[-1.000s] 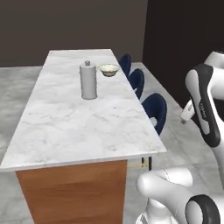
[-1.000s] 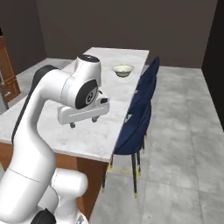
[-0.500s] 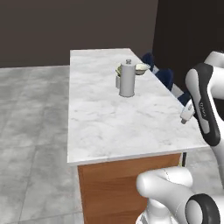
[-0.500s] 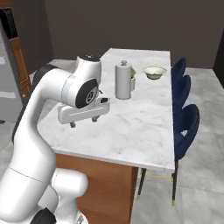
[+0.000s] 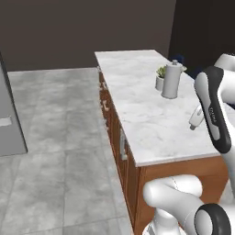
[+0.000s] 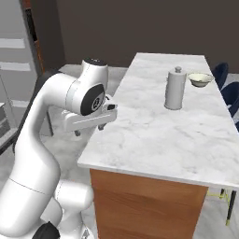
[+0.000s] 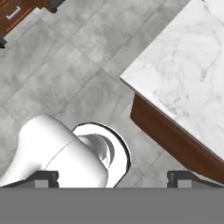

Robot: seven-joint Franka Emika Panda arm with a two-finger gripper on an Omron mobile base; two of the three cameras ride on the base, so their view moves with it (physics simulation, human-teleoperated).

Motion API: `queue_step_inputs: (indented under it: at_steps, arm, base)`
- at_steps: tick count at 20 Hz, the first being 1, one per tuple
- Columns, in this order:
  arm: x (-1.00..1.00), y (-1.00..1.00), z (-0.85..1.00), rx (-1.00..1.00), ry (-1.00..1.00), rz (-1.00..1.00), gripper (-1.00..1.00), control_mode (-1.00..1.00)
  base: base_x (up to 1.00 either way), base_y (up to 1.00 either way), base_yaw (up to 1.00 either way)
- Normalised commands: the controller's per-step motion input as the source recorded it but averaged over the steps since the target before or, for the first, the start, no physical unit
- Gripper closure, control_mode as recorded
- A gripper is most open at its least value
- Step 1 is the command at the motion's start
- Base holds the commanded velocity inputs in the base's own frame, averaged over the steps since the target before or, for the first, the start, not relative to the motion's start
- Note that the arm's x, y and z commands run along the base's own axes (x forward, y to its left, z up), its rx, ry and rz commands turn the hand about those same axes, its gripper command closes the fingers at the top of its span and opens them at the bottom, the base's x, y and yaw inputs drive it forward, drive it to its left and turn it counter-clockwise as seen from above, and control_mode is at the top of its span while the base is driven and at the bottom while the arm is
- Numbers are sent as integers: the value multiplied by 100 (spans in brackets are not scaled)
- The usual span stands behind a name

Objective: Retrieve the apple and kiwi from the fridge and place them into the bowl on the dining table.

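Note:
The dining table [image 6: 154, 135] with its white marble top runs away from me, and the pale bowl [image 6: 200, 80] sits near its far right end. My gripper [image 6: 88, 131] hangs open and holds nothing, to the left of the table's near corner and above the floor. In the hand view the gripper [image 7: 113, 175] looks straight down at grey floor tiles and the table corner [image 7: 175, 83], with its fingertips [image 7: 43, 176] far apart. The grey fridge [image 6: 14, 56] stands at the left edge, also seen as the fridge [image 5: 9, 119]. The apple and the kiwi are out of view.
A tall grey canister [image 6: 175, 88] stands on the table short of the bowl, with a small potted plant [image 5: 160, 78] behind the canister [image 5: 170, 80]. Dark blue chairs [image 6: 225, 77] line the table's right side. Wooden drawers [image 7: 13, 13] lie across the tiled floor [image 5: 59, 137].
Both base views have swung round, so the base has turned: the table has slid to the right and the fridge has come in at the left. The gripper stays open.

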Motion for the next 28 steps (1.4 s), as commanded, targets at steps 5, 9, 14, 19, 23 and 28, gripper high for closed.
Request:
queue_step_inputs:
  at_steps: [5, 9, 14, 19, 23, 28]
  arm:
    - [0, 0, 0, 0, 0, 0, -100, 100]
    - [0, 0, 0, 0, 0, 0, -100, 100]
    - [0, 0, 0, 0, 0, 0, -100, 100]
    - [0, 0, 0, 0, 0, 0, -100, 100]
    - [0, 0, 0, 0, 0, 0, -100, 100]
    - [0, 0, 0, 0, 0, 0, -100, 100]
  base:
    - [0, 100, -3]
    - [5, 100, 0]
    - [51, 100, 2]
    - [93, 100, 21]
    - [100, 85, 34]
    - [96, 45, 39]
